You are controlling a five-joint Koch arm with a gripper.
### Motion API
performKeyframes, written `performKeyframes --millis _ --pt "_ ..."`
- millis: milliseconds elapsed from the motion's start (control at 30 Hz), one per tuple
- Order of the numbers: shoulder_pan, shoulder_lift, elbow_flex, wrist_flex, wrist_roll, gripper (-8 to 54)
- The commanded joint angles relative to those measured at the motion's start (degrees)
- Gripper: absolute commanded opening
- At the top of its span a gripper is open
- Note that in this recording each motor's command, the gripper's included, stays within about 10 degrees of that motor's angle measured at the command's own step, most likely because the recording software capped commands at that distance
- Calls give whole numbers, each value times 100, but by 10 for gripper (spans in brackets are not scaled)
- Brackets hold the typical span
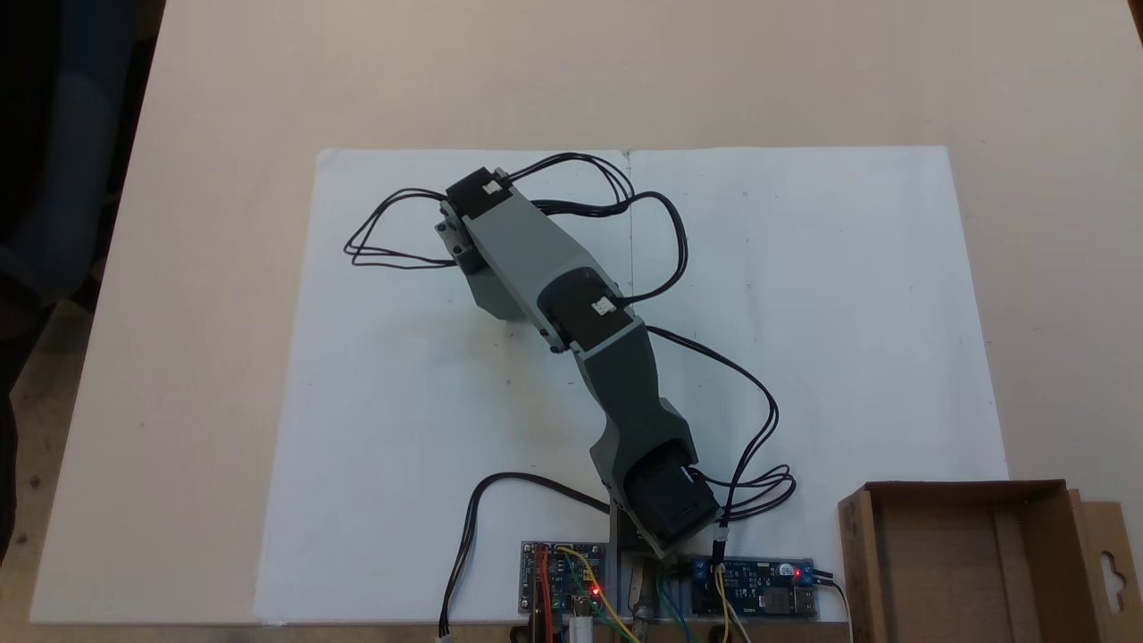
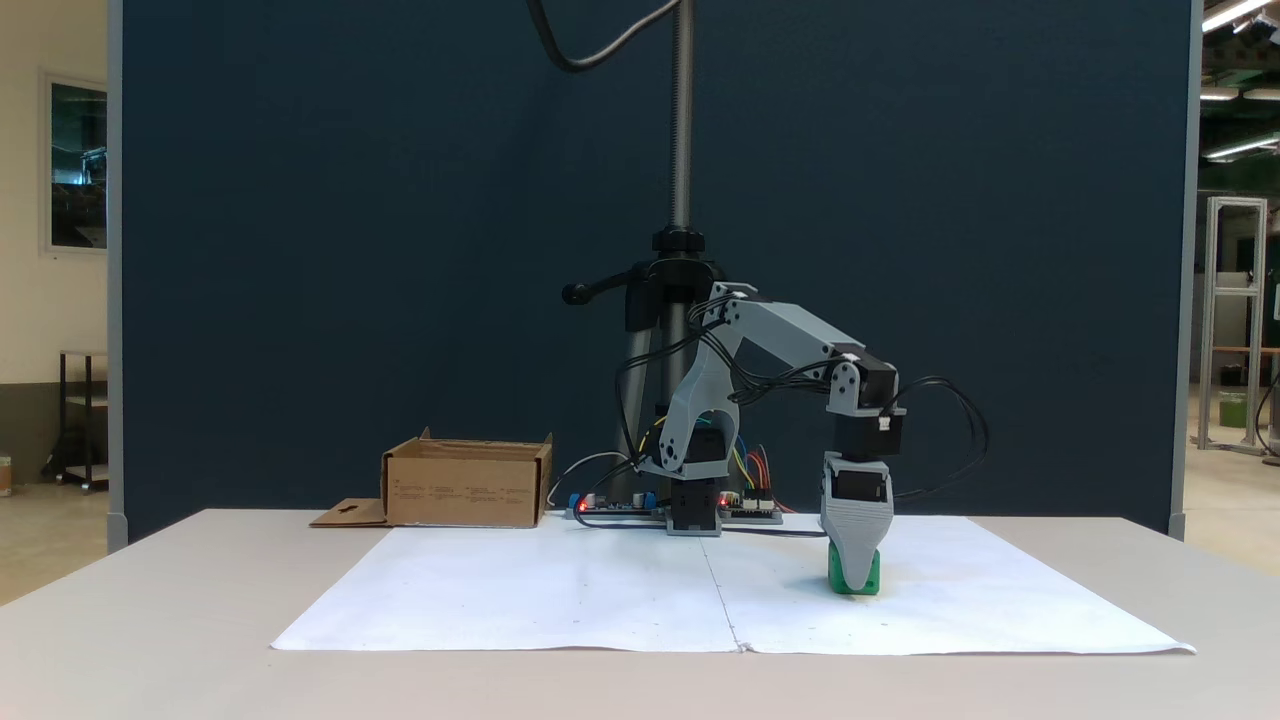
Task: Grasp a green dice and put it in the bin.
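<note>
At lower right of a fixed view, the gripper (image 2: 856, 584) points down over the green dice (image 2: 872, 578) on white paper (image 2: 560, 590); jaw state unclear. The bin (image 2: 467, 486) sits left.

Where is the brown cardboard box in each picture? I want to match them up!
Fixed view from above: the cardboard box sits in the bottom right corner, partly cut off by the picture's edge.
Fixed view from the side: the cardboard box stands left of the middle, at the back of the table.
Shared landmark: the white paper; in both fixed views the box sits just off one of its corners.
</note>
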Motion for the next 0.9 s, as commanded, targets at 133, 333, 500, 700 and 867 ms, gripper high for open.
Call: performKeyframes --millis 133,333,500,700,867 --pt "-62 88 -70 -70 510 403" --pt "-62 62 -70 -70 510 396" --pt "-62 44 -70 -97 501 382" --pt "-62 -18 -70 -123 501 381" --pt "-62 -35 -70 -123 501 382"
